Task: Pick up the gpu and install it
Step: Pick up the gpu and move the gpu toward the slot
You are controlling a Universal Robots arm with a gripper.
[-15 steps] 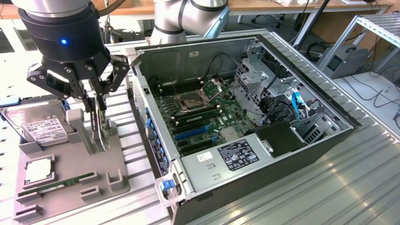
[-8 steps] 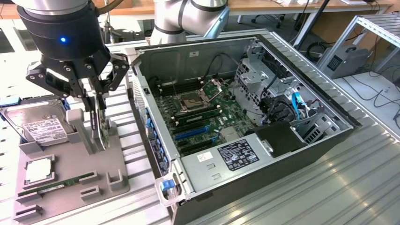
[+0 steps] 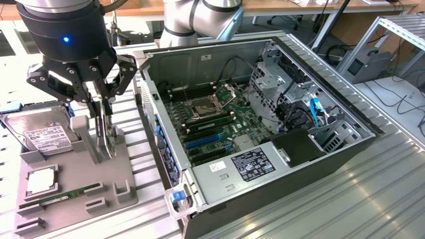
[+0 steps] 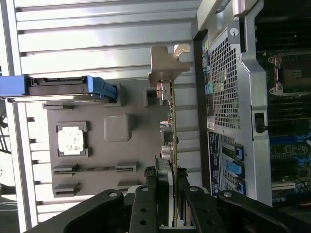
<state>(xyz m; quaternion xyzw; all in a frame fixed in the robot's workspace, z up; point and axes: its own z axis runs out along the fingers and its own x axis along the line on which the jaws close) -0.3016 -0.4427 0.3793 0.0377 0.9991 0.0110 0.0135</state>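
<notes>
Pick step: gripper (image 3: 99, 103) fingers pinch the gpu (image 4: 172, 116), which stands on edge, apparently seated in its tray (image 3: 73, 199) slot beside the case (image 3: 345, 149), so freeing it calls for a straight vertical pull.

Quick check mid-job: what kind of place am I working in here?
Probably a robotics lab bench: an open computer case on a slatted aluminium table, beside a grey parts fixture holding a hard drive.

Ribbed metal workbench (image 3: 319, 199) in a brightly lit room.
A wooden desk (image 3: 292, 6) runs along twelve o'clock; at two o'clock a metal rack (image 3: 398, 30) stands beside a grey box (image 3: 369, 64), black cables (image 3: 400, 103) trailing over the pale floor (image 3: 408, 127).
</notes>
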